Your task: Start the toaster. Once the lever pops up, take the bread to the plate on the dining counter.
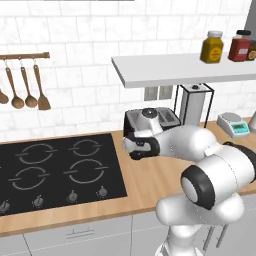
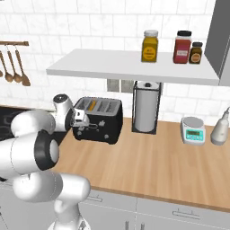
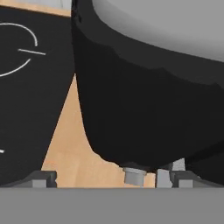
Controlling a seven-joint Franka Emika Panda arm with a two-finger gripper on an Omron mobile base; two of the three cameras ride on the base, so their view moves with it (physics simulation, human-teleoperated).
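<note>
The black toaster (image 2: 101,120) stands on the wood counter against the tiled wall, and a golden edge of the bread (image 2: 91,105) shows in one of its top slots. My gripper (image 2: 83,122) is at the toaster's left end, open, with nothing between its fingers. In the hand view the toaster (image 3: 148,100) looms very close. A small grey stub (image 3: 133,175) sticks out from its lower end between the spread tips of the gripper (image 3: 109,179). From the left base view the toaster (image 1: 167,117) is partly hidden behind my arm. The plate and the dining counter are out of view.
A black hob (image 1: 60,170) lies left of the toaster. To the right stand a paper-towel holder (image 2: 146,108), a kitchen scale (image 2: 194,130) and a white dispenser (image 2: 220,128). A shelf (image 2: 117,67) with jars overhangs the toaster. Wooden utensils (image 1: 25,85) hang on the wall.
</note>
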